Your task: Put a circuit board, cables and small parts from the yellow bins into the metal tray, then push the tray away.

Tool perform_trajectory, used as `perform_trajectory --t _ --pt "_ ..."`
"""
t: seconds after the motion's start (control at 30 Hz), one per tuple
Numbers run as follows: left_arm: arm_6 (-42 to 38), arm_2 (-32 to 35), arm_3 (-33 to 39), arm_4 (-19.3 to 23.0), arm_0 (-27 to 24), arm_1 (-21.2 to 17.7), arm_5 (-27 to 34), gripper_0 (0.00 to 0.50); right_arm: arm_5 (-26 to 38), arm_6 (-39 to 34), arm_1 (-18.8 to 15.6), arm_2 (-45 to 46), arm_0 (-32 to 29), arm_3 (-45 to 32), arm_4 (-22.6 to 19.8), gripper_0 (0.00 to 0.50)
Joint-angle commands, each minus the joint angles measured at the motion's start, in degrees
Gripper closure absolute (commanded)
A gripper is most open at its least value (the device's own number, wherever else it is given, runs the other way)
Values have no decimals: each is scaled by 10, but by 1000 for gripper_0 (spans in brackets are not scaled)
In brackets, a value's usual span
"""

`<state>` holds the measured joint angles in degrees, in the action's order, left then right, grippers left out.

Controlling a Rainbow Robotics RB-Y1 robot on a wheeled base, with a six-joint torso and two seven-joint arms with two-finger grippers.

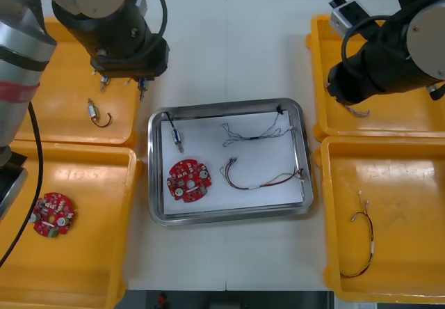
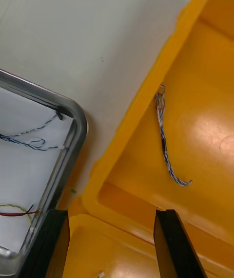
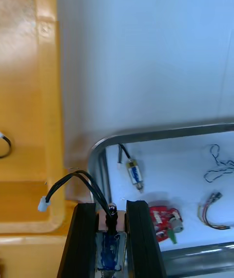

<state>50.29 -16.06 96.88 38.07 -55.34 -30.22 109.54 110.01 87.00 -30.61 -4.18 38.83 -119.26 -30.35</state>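
Metal tray point(image 1: 229, 220) at the centre of the tabletop point(image 1: 229, 44) already holds a red circuit board point(image 1: 188, 180), cables point(image 1: 261, 180) and a small metal part point(image 1: 177, 140). Just off the tray's far left corner, the left gripper point(image 3: 111, 205) is closed narrowly on a second metal part point(image 3: 109, 246) with a black lead. To the tray's right, the right gripper point(image 2: 112, 214) hangs wide open above a blue and white cable point(image 2: 165, 147) in a yellow bin point(image 2: 204, 54). Loading looks nearly finished. Next, the left gripper likely needs to carry its part over the tray and release it.
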Motion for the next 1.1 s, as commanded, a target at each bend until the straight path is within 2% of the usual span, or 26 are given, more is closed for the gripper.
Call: perform_trajectory --t 0.03,0.3,0.47,0.77,0.93,1.1 --pt "-15 -64 20 3 -6 19 -19 500 0 -17 -45 60 -47 -30 -29 0" --pt "-32 -145 -15 -5 -5 33 -68 500 0 -17 -71 170 -125 -41 -85 0" --pt "-41 -188 -50 -21 -5 42 -104 500 0 -17 -86 211 -176 -55 -90 0" --pt "-48 -219 -110 -36 -4 56 -161 499 0 -24 -86 243 -249 -94 -85 0" --pt "-57 -242 -118 -41 -2 56 -188 499 0 -34 -86 251 -286 -111 -87 0" --pt "-66 -247 -119 -42 9 56 -200 500 0 -46 -67 272 -307 -114 -96 0"
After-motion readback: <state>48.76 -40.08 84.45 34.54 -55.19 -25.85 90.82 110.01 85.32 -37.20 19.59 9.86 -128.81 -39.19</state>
